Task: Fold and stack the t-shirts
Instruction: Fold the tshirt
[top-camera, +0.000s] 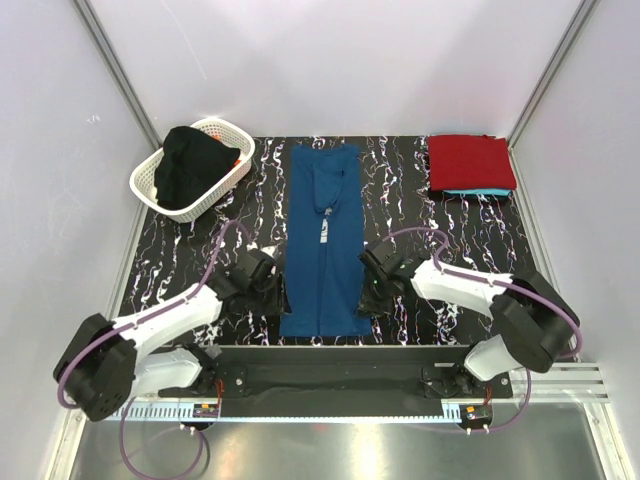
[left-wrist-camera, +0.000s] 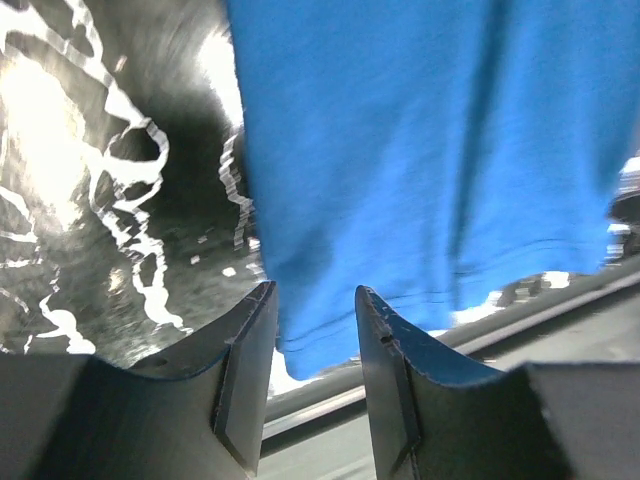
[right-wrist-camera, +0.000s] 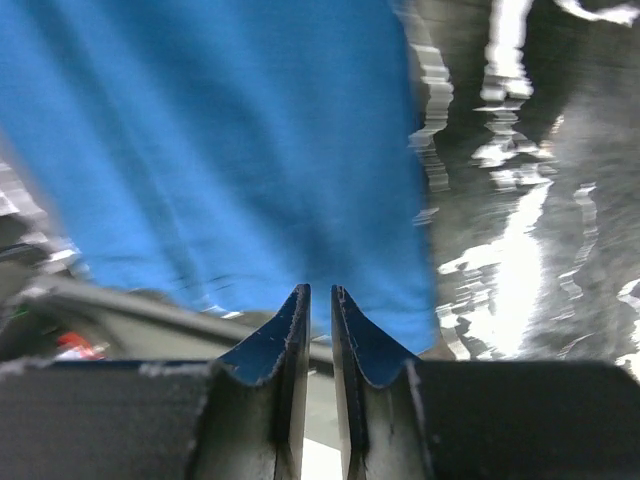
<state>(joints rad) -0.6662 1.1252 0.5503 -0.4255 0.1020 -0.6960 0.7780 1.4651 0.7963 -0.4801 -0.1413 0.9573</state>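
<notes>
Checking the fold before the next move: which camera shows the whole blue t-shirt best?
Top external: the blue t-shirt lies there in full, a long narrow strip. Left wrist and right wrist show only its near hem corners, blurred.

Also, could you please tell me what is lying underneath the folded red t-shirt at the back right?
A turquoise t-shirt: only its near edge peeks out below the red t-shirt. The rest is covered, so anything further beneath cannot be seen.
</notes>
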